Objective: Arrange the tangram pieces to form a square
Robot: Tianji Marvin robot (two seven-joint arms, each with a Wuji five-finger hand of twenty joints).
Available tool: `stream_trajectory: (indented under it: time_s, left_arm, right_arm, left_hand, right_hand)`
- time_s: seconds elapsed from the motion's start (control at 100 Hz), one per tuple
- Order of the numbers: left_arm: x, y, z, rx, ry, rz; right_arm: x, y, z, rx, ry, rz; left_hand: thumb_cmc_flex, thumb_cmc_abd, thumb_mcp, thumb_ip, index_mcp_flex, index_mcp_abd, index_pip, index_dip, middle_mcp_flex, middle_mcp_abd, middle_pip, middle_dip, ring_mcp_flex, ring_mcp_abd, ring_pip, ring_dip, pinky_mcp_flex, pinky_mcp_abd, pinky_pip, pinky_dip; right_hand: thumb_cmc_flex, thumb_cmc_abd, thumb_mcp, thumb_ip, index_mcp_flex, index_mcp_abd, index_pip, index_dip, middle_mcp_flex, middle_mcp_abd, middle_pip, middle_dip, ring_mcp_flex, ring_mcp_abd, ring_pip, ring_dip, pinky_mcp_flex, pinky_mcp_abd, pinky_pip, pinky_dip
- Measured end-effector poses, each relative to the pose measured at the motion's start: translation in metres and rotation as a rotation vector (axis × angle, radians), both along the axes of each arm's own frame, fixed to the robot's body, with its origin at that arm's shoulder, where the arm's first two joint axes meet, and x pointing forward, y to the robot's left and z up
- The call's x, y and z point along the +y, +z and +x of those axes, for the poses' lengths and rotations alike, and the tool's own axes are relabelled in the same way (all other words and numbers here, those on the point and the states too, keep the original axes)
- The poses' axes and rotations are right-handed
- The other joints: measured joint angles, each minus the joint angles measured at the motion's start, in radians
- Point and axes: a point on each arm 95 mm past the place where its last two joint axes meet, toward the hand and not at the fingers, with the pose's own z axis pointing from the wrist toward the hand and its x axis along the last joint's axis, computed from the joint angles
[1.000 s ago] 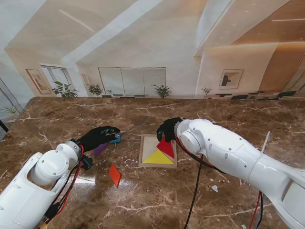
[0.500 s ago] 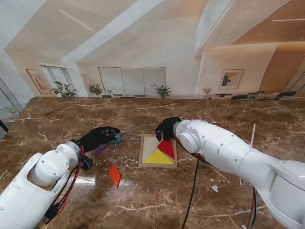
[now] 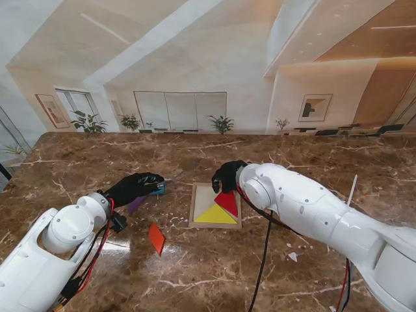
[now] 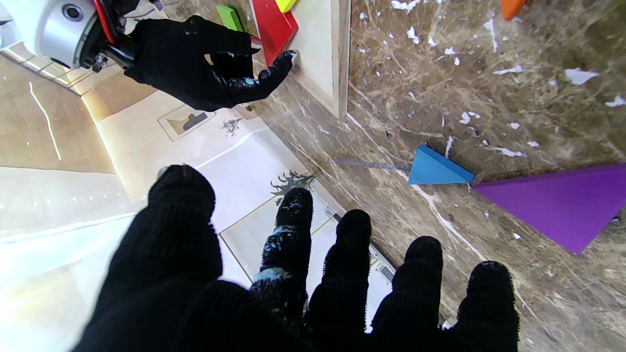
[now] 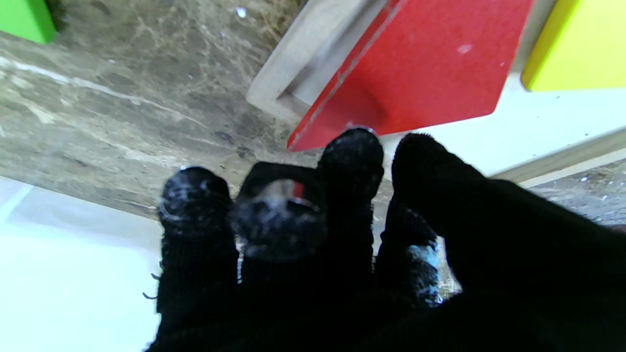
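The stand view, taken from nearest me outward, shows the orange piece (image 3: 156, 238) lying alone on the marble table (image 3: 214, 273), well apart from the rest. Farther out sits the wooden tray (image 3: 196, 207), with the yellow triangle (image 3: 215, 215) seated along its near edge and the red triangle (image 3: 227, 201) tilted, one side riding up on the tray's far right rim instead of lying flat. To the left, the left hand (image 3: 132, 186) hovers with fingers spread and holding nothing, just over the blue triangle (image 3: 158, 189) and the purple triangle (image 3: 136, 204), which lie corner to corner in the left wrist view. A green piece (image 4: 229, 17) lies beyond the tray on the right hand's side.

The right hand (image 3: 228, 175) is at the tray's far corner, fingertips (image 5: 353, 151) against the raised edge of the red triangle; whether it pinches the piece or only presses on it I cannot tell, since the glove hides the contact.

The step in hand looks to be seating the red triangle. To do it well, I would nudge the piece inward, toward the yellow one, until its edge clears the rim, then press down gently so it drops flat. Pushing hard risks sliding the light tray or jolting the yellow triangle out of place. The left hand could steady the tray's near corner.
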Motion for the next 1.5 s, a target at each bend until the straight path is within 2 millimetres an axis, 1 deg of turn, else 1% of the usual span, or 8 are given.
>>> stream_trajectory:
  time_s: [0.26, 0.49, 0.7, 0.99, 1.29, 1.37, 1.43, 1.5]
  left_arm:
    - [0.0, 0.0, 0.0, -0.003, -0.002, -0.001]
    - [-0.001, 0.0, 0.0, -0.009, -0.004, -0.003]
    - [0.0, 0.0, 0.0, -0.01, -0.004, -0.004]
    - [0.0, -0.001, 0.0, -0.012, -0.002, -0.005]
    - [0.0, -0.001, 0.0, -0.009, 0.0, -0.007]
    - [0.0, -0.001, 0.0, -0.009, -0.001, -0.007]
    - [0.0, -0.001, 0.0, -0.01, -0.001, -0.007]
    - [0.0, -0.001, 0.0, -0.011, -0.001, -0.006]
  right_arm:
    - [-0.004, 0.008, -0.006, -0.003, -0.005, 0.009]
    - [-0.01, 0.006, -0.011, 0.003, -0.017, -0.002]
    - [-0.01, 0.004, -0.01, 0.011, -0.037, 0.024]
    - [-0.006, 0.003, -0.005, 0.015, -0.037, 0.024]
    - [-0.01, 0.002, -0.008, 0.02, -0.034, 0.001]
    - [-0.011, 0.001, -0.009, 0.021, -0.036, 0.001]
    - [-0.011, 0.0, -0.009, 0.022, -0.036, 0.001]
    - [-0.01, 0.0, -0.01, 0.022, -0.036, 0.002]
  left_hand:
    - [0.0, 0.0, 0.0, 0.0, 0.0, 0.0, 0.0, 0.0, 0.0, 0.0, 0.0, 0.0, 0.0, 0.0, 0.0, 0.0, 0.0, 0.0, 0.0, 0.0]
    - [0.0, 0.0, 0.0, 0.0, 0.0, 0.0, 0.0, 0.0, 0.0, 0.0, 0.0, 0.0, 0.0, 0.0, 0.0, 0.0, 0.0, 0.0, 0.0, 0.0]
    - [0.0, 0.0, 0.0, 0.0, 0.0, 0.0, 0.0, 0.0, 0.0, 0.0, 0.0, 0.0, 0.0, 0.0, 0.0, 0.0, 0.0, 0.0, 0.0, 0.0]
    - [0.0, 0.0, 0.0, 0.0, 0.0, 0.0, 0.0, 0.0, 0.0, 0.0, 0.0, 0.0, 0.0, 0.0, 0.0, 0.0, 0.0, 0.0, 0.0, 0.0]
    - [0.0, 0.0, 0.0, 0.0, 0.0, 0.0, 0.0, 0.0, 0.0, 0.0, 0.0, 0.0, 0.0, 0.0, 0.0, 0.0, 0.0, 0.0, 0.0, 0.0]
    - [0.0, 0.0, 0.0, 0.0, 0.0, 0.0, 0.0, 0.0, 0.0, 0.0, 0.0, 0.0, 0.0, 0.0, 0.0, 0.0, 0.001, 0.0, 0.0, 0.0]
    - [0.0, 0.0, 0.0, 0.0, 0.0, 0.0, 0.0, 0.0, 0.0, 0.0, 0.0, 0.0, 0.0, 0.0, 0.0, 0.0, 0.001, 0.0, 0.0, 0.0]
    - [0.0, 0.0, 0.0, 0.0, 0.0, 0.0, 0.0, 0.0, 0.0, 0.0, 0.0, 0.0, 0.0, 0.0, 0.0, 0.0, 0.001, 0.0, 0.0, 0.0]
  right_hand:
    - [0.0, 0.0, 0.0, 0.0, 0.0, 0.0, 0.0, 0.0, 0.0, 0.0, 0.0, 0.0, 0.0, 0.0, 0.0, 0.0, 0.0, 0.0, 0.0, 0.0]
    - [0.0, 0.0, 0.0, 0.0, -0.002, 0.0, -0.002, -0.009, 0.0, 0.0, 0.0, 0.0, 0.0, 0.0, 0.0, 0.0, 0.0, 0.0, 0.002, 0.0]
    - [0.0, 0.0, 0.0, 0.0, -0.079, 0.0, -0.045, -0.022, 0.0, 0.0, -0.001, -0.008, 0.0, 0.0, 0.0, 0.0, 0.0, 0.0, 0.004, 0.0]
    - [0.0, 0.01, 0.0, 0.0, -0.079, -0.001, -0.038, -0.025, 0.0, 0.0, -0.002, -0.01, 0.0, 0.0, 0.0, 0.0, 0.0, 0.001, 0.006, 0.0]
    - [0.0, 0.01, 0.0, 0.0, 0.023, 0.01, 0.0, -0.02, 0.0, 0.0, -0.004, -0.011, 0.0, 0.001, 0.0, 0.005, 0.0, 0.001, 0.008, 0.0]
    - [0.0, 0.01, 0.0, 0.0, 0.022, 0.011, 0.001, -0.025, 0.0, 0.0, -0.004, -0.011, 0.0, 0.001, 0.0, 0.006, 0.0, 0.001, 0.008, 0.0]
    - [0.0, 0.01, 0.0, 0.0, 0.021, 0.013, 0.01, -0.035, 0.0, 0.0, -0.004, -0.011, 0.0, 0.001, 0.0, 0.006, 0.0, 0.001, 0.008, 0.0]
    - [0.0, 0.01, 0.0, 0.0, 0.048, 0.017, 0.039, -0.085, 0.0, 0.0, -0.005, -0.011, 0.0, 0.001, 0.0, 0.007, 0.0, 0.001, 0.008, 0.0]
